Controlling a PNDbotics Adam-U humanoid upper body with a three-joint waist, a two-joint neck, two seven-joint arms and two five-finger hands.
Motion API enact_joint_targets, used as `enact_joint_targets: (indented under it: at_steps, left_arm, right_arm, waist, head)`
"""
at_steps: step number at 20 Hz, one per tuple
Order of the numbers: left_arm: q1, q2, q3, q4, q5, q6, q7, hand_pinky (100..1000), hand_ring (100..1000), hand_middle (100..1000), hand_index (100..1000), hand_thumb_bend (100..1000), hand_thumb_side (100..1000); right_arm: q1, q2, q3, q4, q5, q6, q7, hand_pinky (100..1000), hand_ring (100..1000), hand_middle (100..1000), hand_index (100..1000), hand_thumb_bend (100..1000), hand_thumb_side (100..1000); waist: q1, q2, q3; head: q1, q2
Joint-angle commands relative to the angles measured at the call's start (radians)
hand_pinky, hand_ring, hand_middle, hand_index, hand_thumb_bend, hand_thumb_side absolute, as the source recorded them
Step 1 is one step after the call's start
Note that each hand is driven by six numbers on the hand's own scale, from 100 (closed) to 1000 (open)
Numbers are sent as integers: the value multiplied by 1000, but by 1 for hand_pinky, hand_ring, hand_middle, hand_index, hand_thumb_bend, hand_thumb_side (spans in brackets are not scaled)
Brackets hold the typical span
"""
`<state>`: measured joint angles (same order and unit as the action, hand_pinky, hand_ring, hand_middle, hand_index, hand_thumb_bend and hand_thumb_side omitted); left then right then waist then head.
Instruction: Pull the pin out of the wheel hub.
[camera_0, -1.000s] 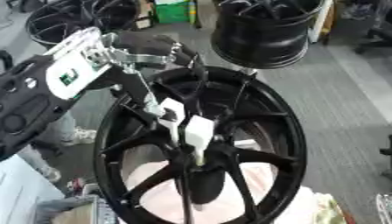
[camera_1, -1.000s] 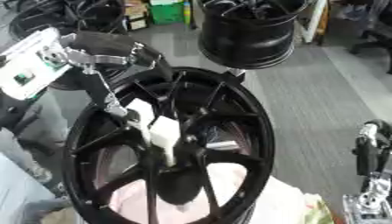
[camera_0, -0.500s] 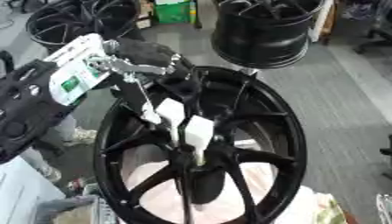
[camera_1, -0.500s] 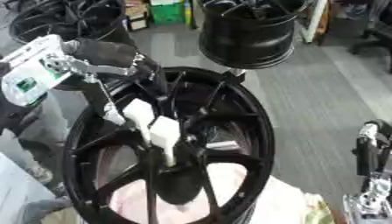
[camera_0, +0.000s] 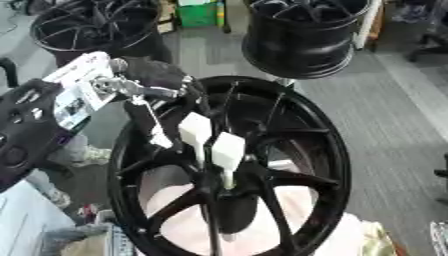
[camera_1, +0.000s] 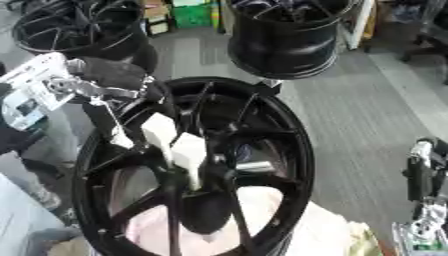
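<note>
A big black spoked wheel hub (camera_0: 302, 150) stands tilted in the middle of both views. My left hand (camera_0: 144, 90) comes in from the left over its rim. Its long fingers end beside two white blocks (camera_0: 194, 131) that sit close together at the hub's centre. A thin pale pin (camera_0: 227, 178) sticks out below the lower block. The pin's lower end goes into the dark centre bore. My right hand (camera_1: 422, 172) rests at the right edge, fingers level and relaxed, away from the hub.
Two more black wheels stand behind, one at the back centre (camera_0: 306, 35) and one at the back left (camera_0: 87, 25), with a green box (camera_0: 197, 12) between them. A pale cloth (camera_0: 289, 235) lies under the hub. Grey floor (camera_0: 394, 110) spreads to the right.
My left wrist has dropped lower and closer to the hub's rim. The white blocks have stayed at the hub's centre. The right hand has not moved.
</note>
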<state>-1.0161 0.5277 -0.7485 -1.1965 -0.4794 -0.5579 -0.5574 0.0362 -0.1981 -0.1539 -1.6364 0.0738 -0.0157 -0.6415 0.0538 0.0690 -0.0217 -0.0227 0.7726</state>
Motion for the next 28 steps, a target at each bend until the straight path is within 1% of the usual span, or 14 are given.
enact_joint_targets:
  at_steps: [1, 10, 13, 16, 17, 18, 19, 20, 21, 22, 25, 28]
  left_arm:
    - [-14, -1, 26, 12, 10, -349, -350, 737, 657, 692, 813, 432, 431]
    - [-20, -18, 28, 20, 62, -349, -350, 730, 639, 668, 789, 380, 413]
    - [-19, -19, 25, 21, 71, -349, -350, 704, 577, 590, 726, 328, 355]
    - [-19, -19, 22, 18, 87, -349, -350, 670, 527, 536, 680, 300, 304]
    - [-20, -19, 22, 15, 97, -349, -350, 649, 494, 498, 646, 289, 265]
    - [-20, -19, 23, 11, 109, -349, -350, 641, 482, 484, 631, 284, 252]
    - [-20, -19, 25, 6, 127, -349, -350, 618, 444, 440, 583, 269, 218]
    - [-21, -18, 29, 2, 145, -349, -350, 612, 434, 428, 571, 264, 209]
    - [-22, -17, 34, -2, 163, -349, -350, 590, 397, 382, 527, 231, 166]
    - [-23, -16, 40, -5, 183, -349, -350, 587, 391, 371, 517, 220, 153]
    - [-25, -7, 55, -16, 236, -349, -350, 586, 385, 363, 510, 185, 153]
    - [-31, 18, 83, -33, 296, -349, -350, 592, 387, 364, 512, 181, 155]
  right_arm:
    - [-6, -19, -2, -10, 3, 0, 1, 474, 690, 779, 820, 100, 775]
    - [-6, -18, -2, -10, 2, -1, 2, 474, 690, 779, 820, 100, 775]
    - [-6, -18, -2, -10, 2, -1, 3, 474, 690, 779, 820, 100, 776]
    - [-6, -18, -2, -9, 1, -1, 2, 474, 689, 779, 820, 100, 775]
    - [-6, -18, -2, -9, 1, -1, 2, 474, 689, 779, 820, 100, 775]
    - [-6, -18, -2, -9, 1, -2, 2, 474, 689, 779, 820, 100, 775]
    - [-6, -18, -3, -9, 1, -2, 2, 474, 689, 779, 820, 100, 776]
    - [-6, -17, -3, -8, 1, -2, 2, 474, 689, 779, 820, 100, 776]
    - [-6, -17, -2, -8, 1, -2, 2, 474, 689, 779, 820, 100, 776]
    - [-6, -17, -2, -8, 1, -2, 2, 474, 689, 779, 820, 100, 776]
    - [-6, -17, -3, -7, 1, -3, 2, 474, 689, 779, 820, 100, 776]
    - [-5, -18, -4, -7, 0, -2, 1, 474, 689, 780, 820, 100, 776]
  waist:
    - [-6, -9, 0]
    - [-7, -9, -2]
    - [-7, -9, -4]
    - [-6, -9, -4]
    - [-6, -9, -5]
    - [-6, -10, -5]
    - [-6, -10, -4]
    - [-6, -10, -4]
    - [-6, -10, -4]
    - [-6, -10, -4]
    - [-7, -10, -3]
    - [-7, -11, -1]
  head:
    - [-1, -3]
    - [1, -3]
    - [1, -3]
    - [1, -3]
    - [1, -3]
    - [0, -3]
    - [0, -3]
    - [0, -3]
    - [0, -3]
    - [-1, -3]
    - [-1, -3]
    - [-2, -3]
